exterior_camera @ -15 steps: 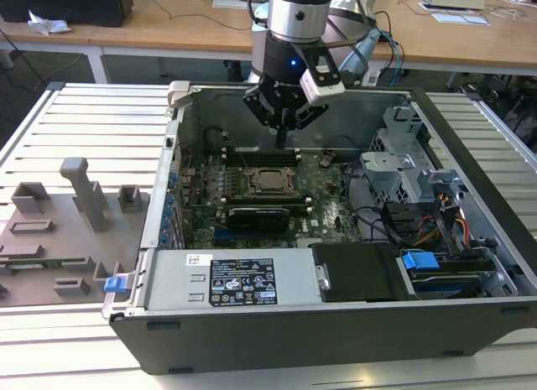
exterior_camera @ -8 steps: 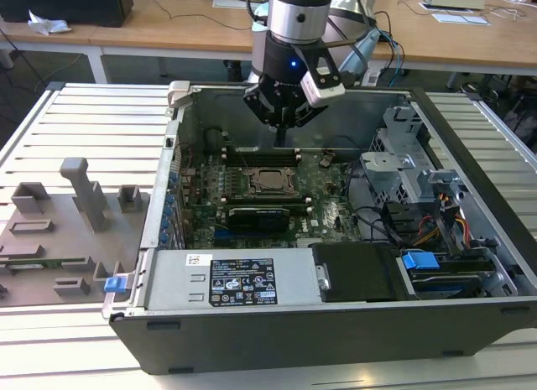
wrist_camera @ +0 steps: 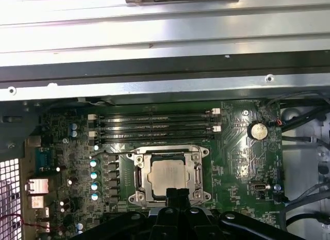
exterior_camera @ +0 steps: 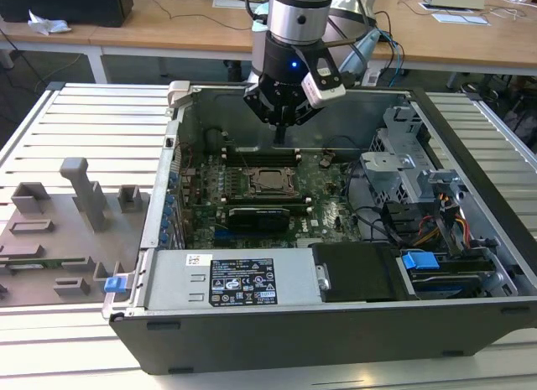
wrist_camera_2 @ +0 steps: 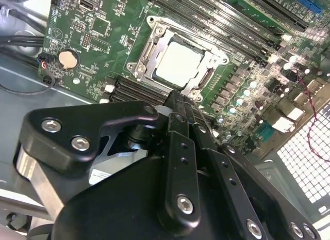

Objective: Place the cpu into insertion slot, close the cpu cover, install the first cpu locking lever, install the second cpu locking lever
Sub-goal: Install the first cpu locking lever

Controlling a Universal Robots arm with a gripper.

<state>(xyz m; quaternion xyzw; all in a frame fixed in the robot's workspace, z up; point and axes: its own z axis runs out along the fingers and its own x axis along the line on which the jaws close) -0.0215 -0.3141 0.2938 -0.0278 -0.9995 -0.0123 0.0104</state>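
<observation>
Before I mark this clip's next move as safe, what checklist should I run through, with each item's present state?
1. Pale silver square cpu lying inside the silver-rimmed square insertion slot: ok.
2. Thin silvery windowed cpu cover lying flat around the chip: ok.
3. Both locking levers latched: cannot tell.
4. The end effector shut, holding nothing: ok.
5. Its tip touching the slot's edge: cannot tell.

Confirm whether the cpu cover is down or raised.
Down: in both wrist views the cpu cover lies flat, framing the cpu, which shows through its window.
</observation>
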